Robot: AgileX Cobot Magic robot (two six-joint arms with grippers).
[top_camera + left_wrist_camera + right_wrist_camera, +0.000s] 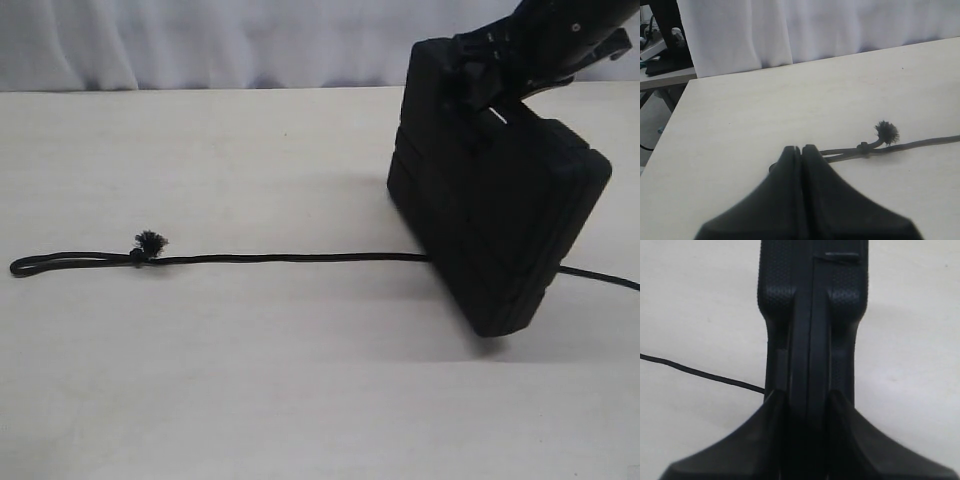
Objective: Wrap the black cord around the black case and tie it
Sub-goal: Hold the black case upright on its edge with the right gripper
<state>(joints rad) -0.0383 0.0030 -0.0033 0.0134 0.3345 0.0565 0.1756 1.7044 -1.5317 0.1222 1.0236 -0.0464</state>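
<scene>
The black case (500, 210) hangs tilted on one corner at the right, its lowest corner just over the table. My right gripper (480, 75) is shut on the case's top edge; in the right wrist view the case (810, 315) fills the gap of that gripper (807, 395). The black cord (290, 258) lies straight across the table, passes beneath the case and comes out at the far right. Its frayed tuft (151, 241) sits by a knot near the looped left end. My left gripper (801, 148) is shut and empty, with the tuft (886, 131) beyond its tips.
The pale table (300, 400) spreads wide around the cord. A white curtain (815, 25) hangs behind the table's far edge. Past the table's corner in the left wrist view stands another bench with equipment (660, 50).
</scene>
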